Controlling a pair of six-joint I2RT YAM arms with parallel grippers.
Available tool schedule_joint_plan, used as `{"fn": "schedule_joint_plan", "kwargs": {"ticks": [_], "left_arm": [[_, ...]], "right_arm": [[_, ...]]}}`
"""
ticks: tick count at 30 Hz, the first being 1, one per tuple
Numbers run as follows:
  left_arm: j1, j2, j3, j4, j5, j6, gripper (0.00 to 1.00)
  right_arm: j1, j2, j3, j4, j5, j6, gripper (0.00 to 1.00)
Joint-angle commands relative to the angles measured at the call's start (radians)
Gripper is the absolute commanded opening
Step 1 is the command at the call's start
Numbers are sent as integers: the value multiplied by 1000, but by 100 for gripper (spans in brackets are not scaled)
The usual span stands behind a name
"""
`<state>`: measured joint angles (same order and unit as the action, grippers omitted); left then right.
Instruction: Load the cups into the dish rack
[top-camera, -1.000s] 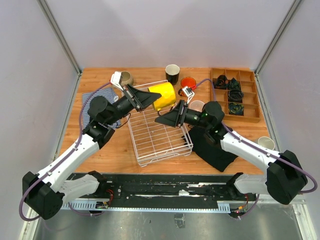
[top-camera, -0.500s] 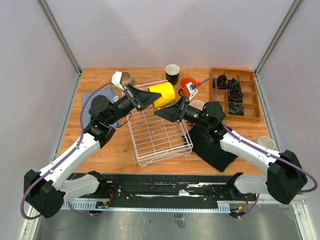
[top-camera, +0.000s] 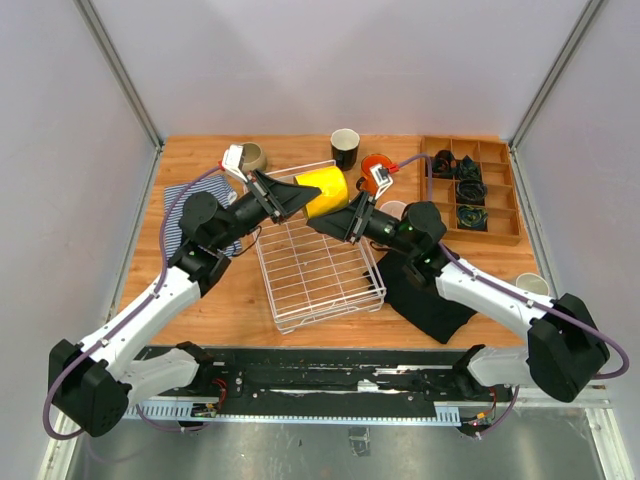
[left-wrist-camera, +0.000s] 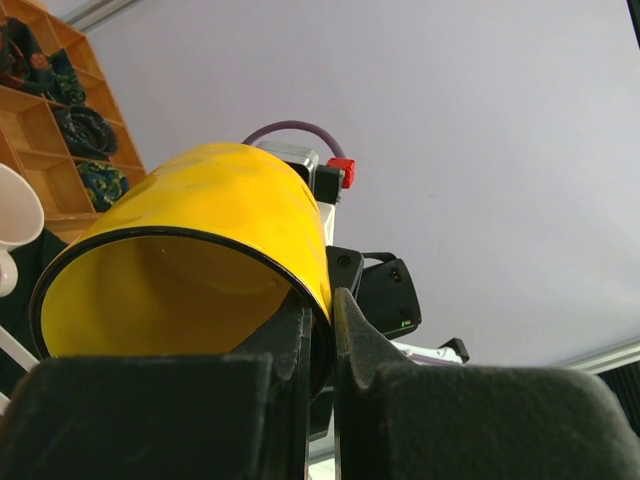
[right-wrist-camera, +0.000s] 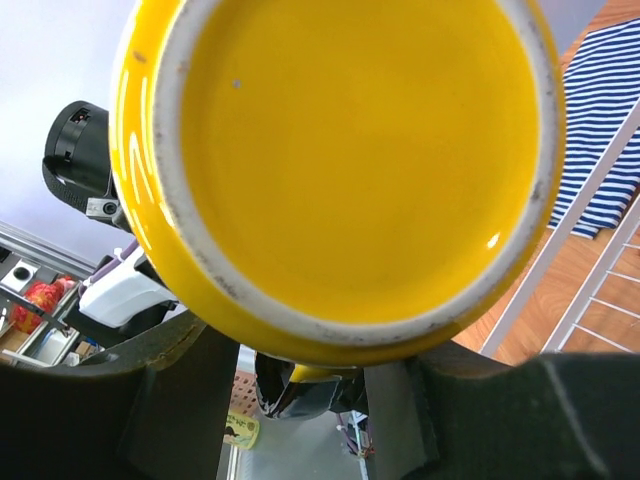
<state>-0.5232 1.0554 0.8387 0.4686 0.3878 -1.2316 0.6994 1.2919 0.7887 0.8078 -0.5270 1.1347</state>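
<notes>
The white wire dish rack (top-camera: 318, 262) is lying slightly askew, the yellow mug (top-camera: 325, 190) is hanging tipped on its side above the rack's far edge, the beige mug (top-camera: 253, 157), black mug (top-camera: 345, 147) and orange mug (top-camera: 375, 167) are sitting beyond that edge, the pink mug (top-camera: 395, 211) is sitting just right of the rack, and the whitish mug (top-camera: 531, 287) is sitting well to its right.

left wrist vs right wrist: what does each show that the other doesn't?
Left wrist only: the yellow mug's open mouth, its rim pinched by the left tool, and the wooden tray holding dark coiled items. Right wrist only: the mug's base with its unglazed ring, the striped cloth, the dish rack's wires, and the right tool's spread fingers under the base. Both: the yellow mug, close up.
</notes>
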Motion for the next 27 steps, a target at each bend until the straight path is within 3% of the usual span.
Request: {"fn": "schedule_joint_plan", "kwargs": {"ticks": [1,10,27], "left_arm": [[13,-38,9,70,41,-1,1],[15,-38,4,39,61,6,0],[15,16,23,15,93,15,1]], "right_arm": [[-26,-8,24,70,9,8,48],[-78,-12,10,90,3,42,44],[-65,63,60,127,-51,91,39]]}}
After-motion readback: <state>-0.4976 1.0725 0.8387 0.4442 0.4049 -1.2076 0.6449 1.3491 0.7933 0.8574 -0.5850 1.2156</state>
